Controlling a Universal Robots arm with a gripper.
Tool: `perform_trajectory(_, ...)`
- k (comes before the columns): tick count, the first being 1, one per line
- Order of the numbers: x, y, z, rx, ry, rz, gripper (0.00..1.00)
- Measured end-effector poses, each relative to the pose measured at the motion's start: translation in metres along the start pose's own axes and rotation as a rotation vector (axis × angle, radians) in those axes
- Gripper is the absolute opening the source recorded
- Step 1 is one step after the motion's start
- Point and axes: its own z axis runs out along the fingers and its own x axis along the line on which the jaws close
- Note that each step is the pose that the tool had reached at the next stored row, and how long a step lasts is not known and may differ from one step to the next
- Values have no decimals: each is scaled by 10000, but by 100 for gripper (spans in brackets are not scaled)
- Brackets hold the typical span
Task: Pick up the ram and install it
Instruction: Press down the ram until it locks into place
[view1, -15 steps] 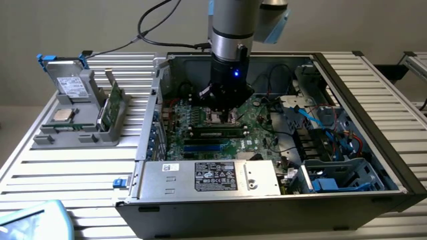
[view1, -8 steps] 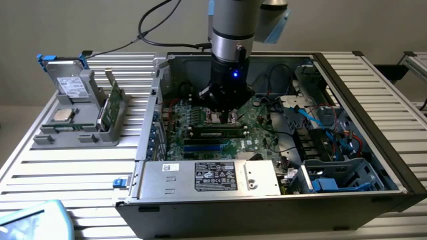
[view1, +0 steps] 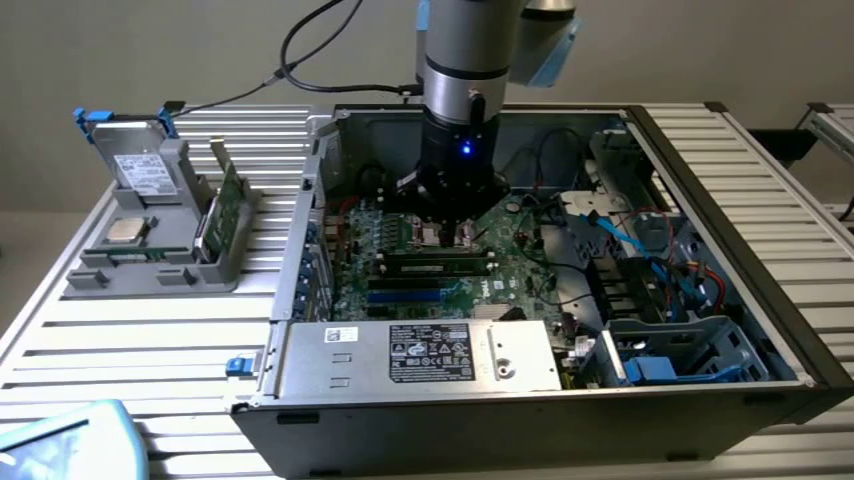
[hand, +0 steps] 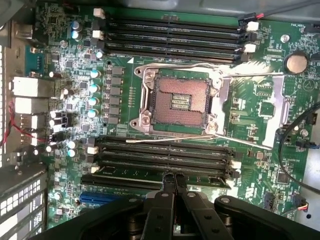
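Ram (hand: 160, 171) lies in the board's near bank of slots, a thin dark green stick seated in the outermost slot, just beyond my pincer (hand: 174, 181). My fingers are clenched together with nothing between them, their tips right at the stick's top edge near its middle; I cannot tell if they touch it. In the exterior view my pincer (view1: 451, 232) stands upright over the motherboard (view1: 521, 240) inside the open case (view1: 747, 300), with the ram (view1: 430, 265) just nearer than it.

To seat it well, I judge the push should go straight down, centred along the stick, so both ends sink evenly and the white end latches (hand: 236, 165) can close.

Nearest in the exterior view is the dull metal power supply (view1: 414, 355) with its printed label. The slots are long black plastic ribs. Past them sits the bare CPU socket (hand: 179, 102), a coppery pin field in a square steel frame. Farther on lies a second bank of empty slots (hand: 172, 35).

On the ribbed tabletop (view1: 134, 330), at the exterior view's left, a grey holder (view1: 154, 250) carries spare parts.
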Motion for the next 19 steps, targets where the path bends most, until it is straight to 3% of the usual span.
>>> perform_trajectory(5,6,-12,0,-10,12,301,11)
perform_trajectory(19,35,-37,3,-28,25,464,11)
